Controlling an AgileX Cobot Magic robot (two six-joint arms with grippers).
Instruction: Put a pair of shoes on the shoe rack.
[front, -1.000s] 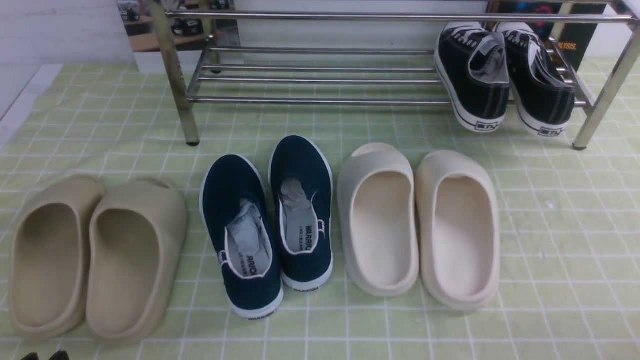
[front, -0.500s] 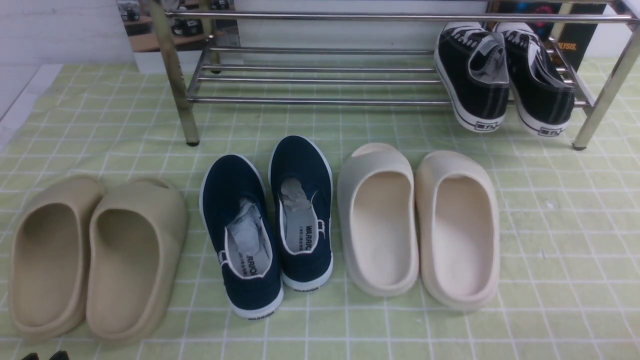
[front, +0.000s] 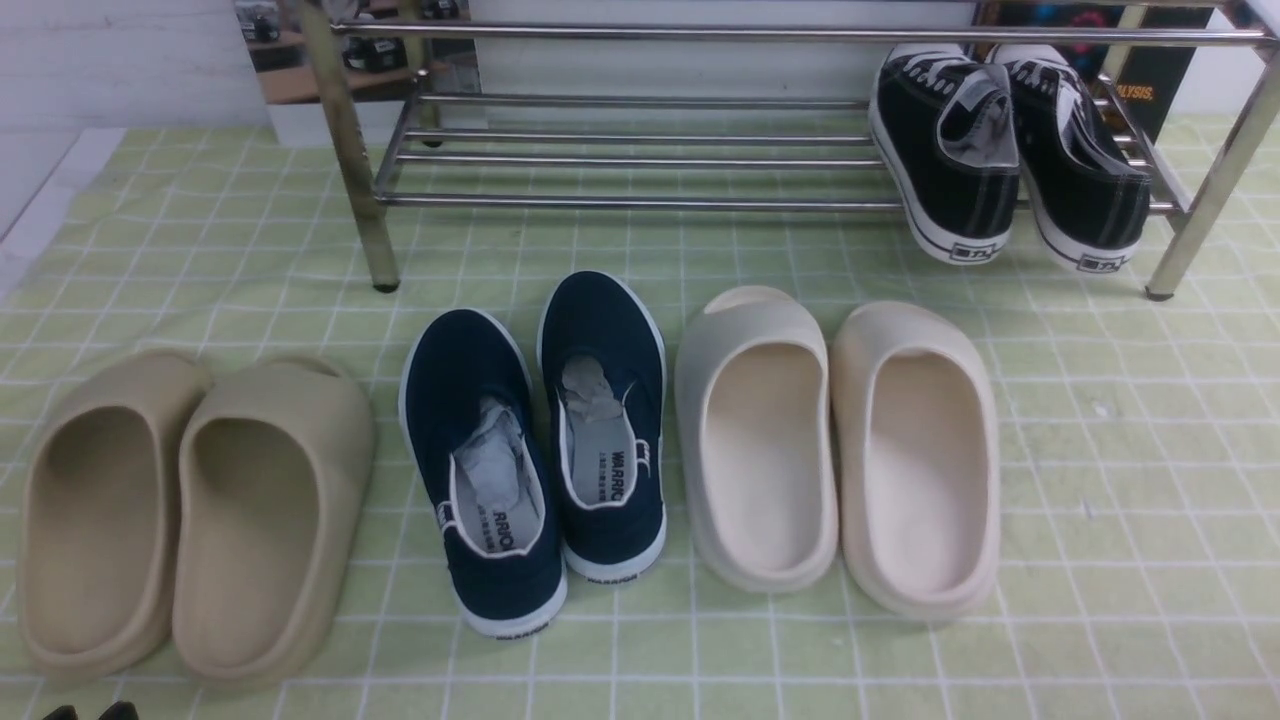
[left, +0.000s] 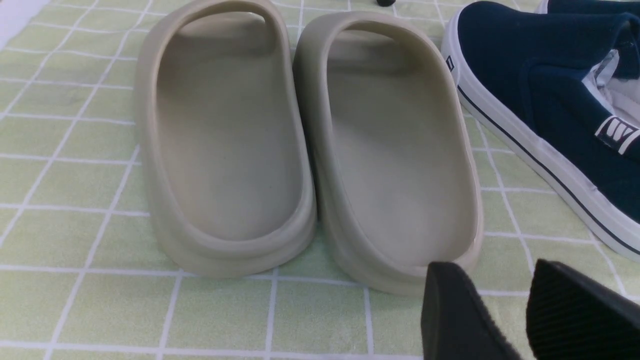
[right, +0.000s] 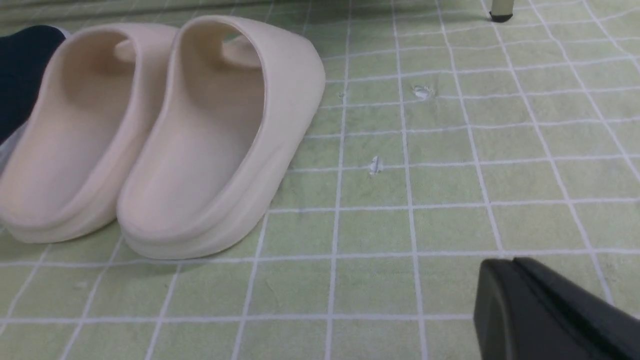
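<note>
The pair of black canvas sneakers (front: 950, 150) with white laces and white soles rests on the lower bars of the steel shoe rack (front: 640, 200), at its right end, heels hanging over the front bar. My left gripper (left: 492, 270) is open and empty, low over the cloth in front of the tan slides (left: 390, 150); its tips just show at the bottom left of the front view (front: 88, 712). My right gripper (right: 500, 270) is shut and empty, low over bare cloth to the right of the cream slides (right: 210, 140). It does not show in the front view.
On the green checked cloth (front: 1100, 450) in front of the rack stand three pairs: tan slides (front: 265, 520) left, navy slip-ons (front: 470, 380) middle, cream slides (front: 760, 440) right. The rack's legs (front: 355, 150) stand on the cloth. A navy slip-on (left: 540, 100) lies beside the left gripper.
</note>
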